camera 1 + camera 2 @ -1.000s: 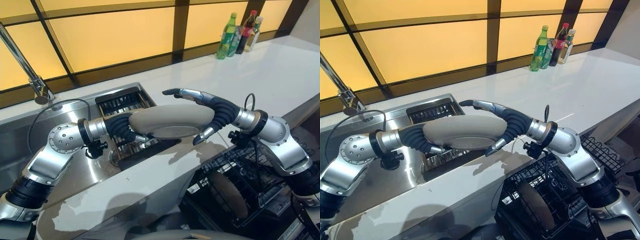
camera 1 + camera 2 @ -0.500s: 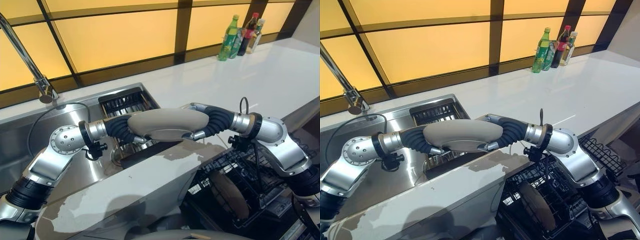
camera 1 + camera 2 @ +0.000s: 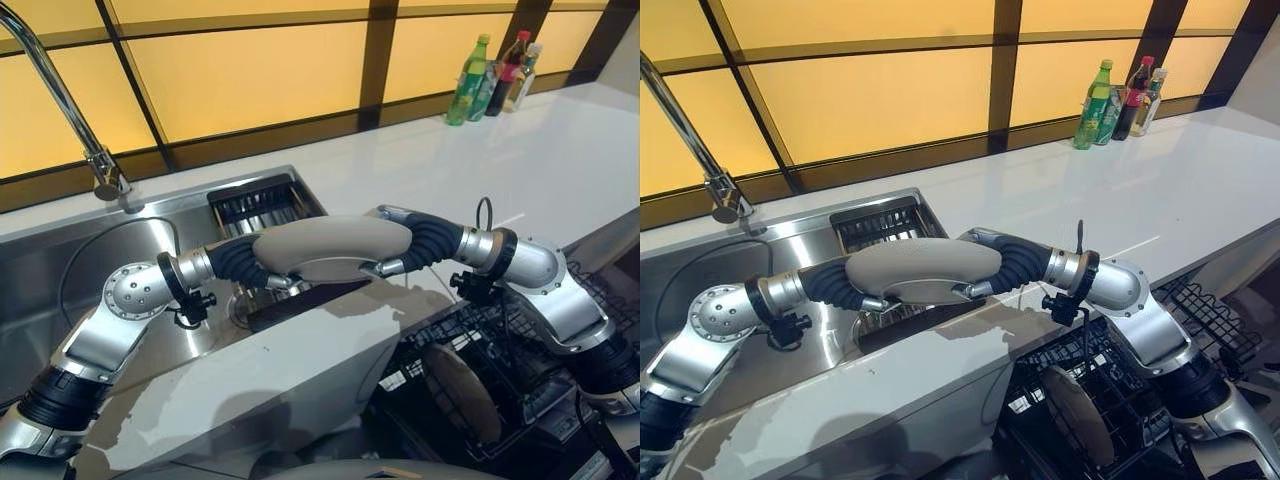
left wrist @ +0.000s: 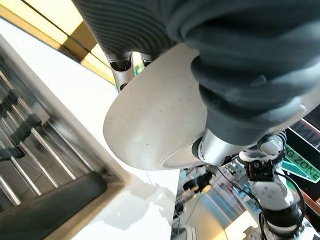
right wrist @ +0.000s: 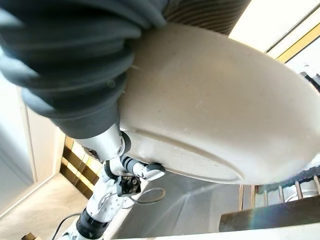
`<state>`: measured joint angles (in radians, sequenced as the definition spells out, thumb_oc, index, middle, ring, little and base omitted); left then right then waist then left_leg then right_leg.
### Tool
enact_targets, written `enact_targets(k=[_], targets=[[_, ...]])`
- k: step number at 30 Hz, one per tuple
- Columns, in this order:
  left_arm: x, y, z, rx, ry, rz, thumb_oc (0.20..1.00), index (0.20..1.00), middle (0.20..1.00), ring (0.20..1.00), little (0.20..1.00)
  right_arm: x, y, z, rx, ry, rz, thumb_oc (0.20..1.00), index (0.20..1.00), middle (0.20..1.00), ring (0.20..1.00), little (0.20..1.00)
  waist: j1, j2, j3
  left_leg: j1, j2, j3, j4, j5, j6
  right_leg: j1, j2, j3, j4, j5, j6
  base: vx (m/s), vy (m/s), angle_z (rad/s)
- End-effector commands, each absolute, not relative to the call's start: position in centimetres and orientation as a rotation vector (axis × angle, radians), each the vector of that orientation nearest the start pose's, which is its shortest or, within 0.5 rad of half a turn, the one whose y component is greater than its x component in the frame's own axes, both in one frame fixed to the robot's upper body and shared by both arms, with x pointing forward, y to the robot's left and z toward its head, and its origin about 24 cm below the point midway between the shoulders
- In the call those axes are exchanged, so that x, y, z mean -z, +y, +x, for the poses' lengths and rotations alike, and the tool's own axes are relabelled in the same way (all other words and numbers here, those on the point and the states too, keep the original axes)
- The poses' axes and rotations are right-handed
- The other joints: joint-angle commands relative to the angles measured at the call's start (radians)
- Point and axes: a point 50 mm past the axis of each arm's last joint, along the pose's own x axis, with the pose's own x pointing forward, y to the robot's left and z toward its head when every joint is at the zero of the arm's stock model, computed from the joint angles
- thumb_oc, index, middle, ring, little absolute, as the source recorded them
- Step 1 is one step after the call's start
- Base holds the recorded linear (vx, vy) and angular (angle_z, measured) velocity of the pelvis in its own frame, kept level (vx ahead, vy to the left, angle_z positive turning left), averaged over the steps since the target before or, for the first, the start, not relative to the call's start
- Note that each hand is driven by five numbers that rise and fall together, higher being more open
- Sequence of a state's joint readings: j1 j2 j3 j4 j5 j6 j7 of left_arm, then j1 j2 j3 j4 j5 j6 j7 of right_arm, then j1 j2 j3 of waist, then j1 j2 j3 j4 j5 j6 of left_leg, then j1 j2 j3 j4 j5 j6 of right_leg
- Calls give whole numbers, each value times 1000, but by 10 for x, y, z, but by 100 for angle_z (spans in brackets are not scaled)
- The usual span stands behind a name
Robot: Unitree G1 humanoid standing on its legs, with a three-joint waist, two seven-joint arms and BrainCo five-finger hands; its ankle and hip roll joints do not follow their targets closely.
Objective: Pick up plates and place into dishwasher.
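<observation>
A beige plate (image 3: 335, 243) hangs in the air between the robot's two hands, above the near edge of the white bench (image 3: 560, 150) and the steel sink (image 3: 60, 270). The left hand (image 3: 243, 262) clasps the plate's left rim, its dark ribbed cover against the edge and a curled fingertip showing beneath the underside. The right hand (image 3: 420, 243) clasps the opposite rim, fingers over the top and the thumb hooked under, so both hands are closed round the same plate. In the left wrist view the plate's pale underside (image 4: 160, 115) sits just past that hand's cover, with the other arm's wrist showing beyond it. The right wrist view shows the same underside (image 5: 210, 110) spreading out from that hand's cover.

Below and behind the left hand, a black slatted rack (image 3: 262, 200) sits in the sink, and a tall tap (image 3: 70, 110) rises further off on that side. Below the right hand, off the bench's front edge, the dishwasher's dark wire rack (image 3: 490, 370) stands open, with another plate (image 3: 463, 391) on edge in it. Well beyond the right hand, three bottles (image 3: 495, 75) stand together at the back of the bench, by the amber window panels (image 3: 250, 70).
</observation>
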<state>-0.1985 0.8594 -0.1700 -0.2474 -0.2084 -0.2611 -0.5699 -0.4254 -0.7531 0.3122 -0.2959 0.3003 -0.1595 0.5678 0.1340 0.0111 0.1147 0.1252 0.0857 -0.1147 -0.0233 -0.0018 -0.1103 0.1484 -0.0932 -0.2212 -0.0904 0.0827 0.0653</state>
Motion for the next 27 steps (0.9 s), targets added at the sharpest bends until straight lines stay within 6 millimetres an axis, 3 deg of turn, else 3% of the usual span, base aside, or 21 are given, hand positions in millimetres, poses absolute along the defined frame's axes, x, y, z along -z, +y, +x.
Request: enact_targets(k=[1, 2, 14, 27], targets=[[-189, 181, 253, 602, -602, 628, 576, 576, 576, 576, 576, -211, -123, 256, -869, -696, -549, 200, 200, 200, 200, 200, 9, -12, -37, -106, -37, 12, -55, 118, 31, 29, 19, -19, 114, -141, -13, 0, 0, 0], [-184, 186, 254, 543, -588, 611, 1000, 1000, 1000, 1000, 1000, -211, -126, 257, -831, -703, -544, 200, 200, 200, 200, 200, 9, -11, -37, -105, -37, 12, -55, 117, 32, 29, 19, -19, 115, -142, -14, 0, 0, 0], [-169, 237, 256, -71, -552, 347, 1000, 1000, 1000, 1000, 1000, -211, -161, 267, -483, -689, -572, 200, 200, 200, 200, 200, -20, -20, -41, -98, -16, 41, -56, 119, 34, 14, 19, 1, 120, -130, -14, 15, -10, -1], [-162, 248, 255, -245, -537, 240, 1000, 1000, 1000, 1000, 1000, -194, -205, 260, -243, -593, -582, 200, 200, 200, 200, 200, -120, -28, -44, -57, 18, 130, -61, 101, 36, -5, 29, 96, 97, -100, -6, 2, -32, -24]])
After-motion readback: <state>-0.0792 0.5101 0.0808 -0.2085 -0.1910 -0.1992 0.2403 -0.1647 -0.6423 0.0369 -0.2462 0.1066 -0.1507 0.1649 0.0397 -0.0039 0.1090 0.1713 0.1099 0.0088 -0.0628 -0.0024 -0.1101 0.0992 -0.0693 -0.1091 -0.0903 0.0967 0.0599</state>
